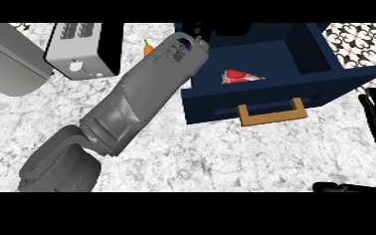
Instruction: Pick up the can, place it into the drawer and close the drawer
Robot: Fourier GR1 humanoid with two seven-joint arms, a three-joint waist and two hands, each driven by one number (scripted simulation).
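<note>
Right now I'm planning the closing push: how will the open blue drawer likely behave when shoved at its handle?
The drawer looks boxy and rigid, so it should probably slide straight rather than flex. The red-and-white can lies inside with no hand on it, so it may roll or shift as the drawer moves.

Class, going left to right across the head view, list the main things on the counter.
Toaster → carrot → left forearm → red can in the open blue drawer → right hand at the right edge.

Head view – steeply down (counter (220, 154))
</note>
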